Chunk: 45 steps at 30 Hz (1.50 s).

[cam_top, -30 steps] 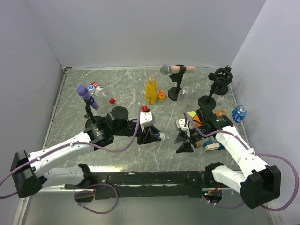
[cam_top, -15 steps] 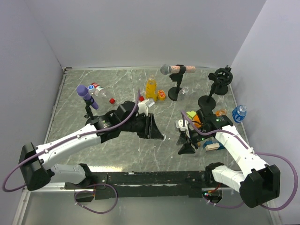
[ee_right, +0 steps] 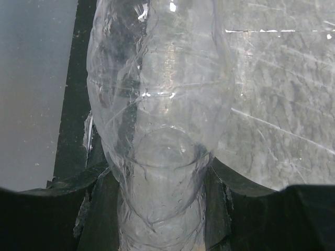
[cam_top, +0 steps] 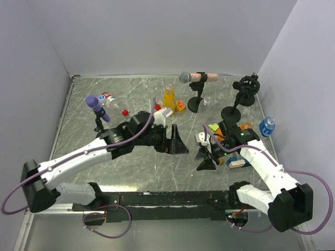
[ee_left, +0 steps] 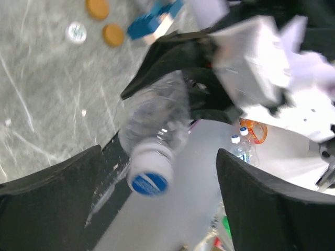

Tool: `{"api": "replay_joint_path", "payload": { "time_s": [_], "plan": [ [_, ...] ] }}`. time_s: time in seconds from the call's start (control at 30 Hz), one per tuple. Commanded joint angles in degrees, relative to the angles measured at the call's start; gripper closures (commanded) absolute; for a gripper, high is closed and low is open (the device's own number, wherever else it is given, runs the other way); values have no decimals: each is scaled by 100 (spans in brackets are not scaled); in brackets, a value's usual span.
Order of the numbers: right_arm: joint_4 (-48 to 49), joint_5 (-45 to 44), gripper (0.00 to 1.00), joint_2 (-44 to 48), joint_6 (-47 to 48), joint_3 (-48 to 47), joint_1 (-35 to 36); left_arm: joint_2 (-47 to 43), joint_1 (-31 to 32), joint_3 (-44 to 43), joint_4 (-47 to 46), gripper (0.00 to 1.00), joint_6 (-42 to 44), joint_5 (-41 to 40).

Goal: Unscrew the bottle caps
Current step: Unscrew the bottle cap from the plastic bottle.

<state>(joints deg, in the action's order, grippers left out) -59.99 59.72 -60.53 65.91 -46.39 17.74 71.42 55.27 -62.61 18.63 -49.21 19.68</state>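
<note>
A clear, label-less bottle (ee_right: pixel 159 104) is held near its base by my right gripper (ee_right: pixel 162 209), which is shut on it. In the left wrist view the same bottle (ee_left: pixel 157 112) points its neck at the camera, with a pale cap with a blue top (ee_left: pixel 149 177) on it. My left gripper (ee_left: pixel 159 154) is open, its black fingers (ee_left: pixel 52 193) standing wide on either side of the cap without touching it. From above, the left gripper (cam_top: pixel 175 141) faces the right gripper (cam_top: pixel 205 157) at mid-table.
At the back stand a yellow-orange juice bottle (cam_top: pixel 168 99), a lying red-white labelled bottle (cam_top: pixel 107 99) and a loose red cap (cam_top: pixel 125 112). A small blue-labelled bottle (cam_top: pixel 267 126) is at the right. Microphones on stands (cam_top: pixel 194 78) (cam_top: pixel 97 107) and a black stand (cam_top: pixel 246 86) rise around.
My left gripper has gone from shut to wide open and has stayed in about the same place. The right arm and its bottle have stayed put.
</note>
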Motion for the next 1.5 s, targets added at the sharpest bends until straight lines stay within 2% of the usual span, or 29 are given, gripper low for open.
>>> {"api": "replay_joint_path", "payload": {
  "time_s": [0.0,0.07,0.2,0.4,0.47,0.57,0.63,0.77,1.0,1.33,1.47],
  "plan": [
    [154,365,69,33,203,-54,28,-891,-94,257,-712,3,1025,150],
    [154,365,69,42,194,-63,28,-1172,-147,433,-782,1,1779,281],
    [145,365,69,42,212,-54,28,-1770,-156,968,-1150,3,2984,142],
    [163,347,69,68,185,-37,28,-2369,-148,2138,-2117,3,5674,1045],
    [171,338,69,59,177,-28,28,-2300,-156,2139,-2162,3,6141,1003],
    [163,329,69,24,185,-45,28,-1835,-156,1684,-1655,1,6607,1177],
    [145,338,69,-20,203,-54,28,-1501,-156,1428,-1512,1,6810,1371],
    [154,329,69,-11,203,-46,28,-1043,-165,1199,-1617,8,6933,1538],
    [154,329,69,-46,212,-54,28,-665,-183,874,-1398,27,7022,1820],
    [163,303,69,-46,194,-37,37,-673,-218,917,-1538,41,6864,1960],
    [163,294,69,-55,194,-45,37,-655,-227,900,-1573,53,6741,2022]
  ]
}}
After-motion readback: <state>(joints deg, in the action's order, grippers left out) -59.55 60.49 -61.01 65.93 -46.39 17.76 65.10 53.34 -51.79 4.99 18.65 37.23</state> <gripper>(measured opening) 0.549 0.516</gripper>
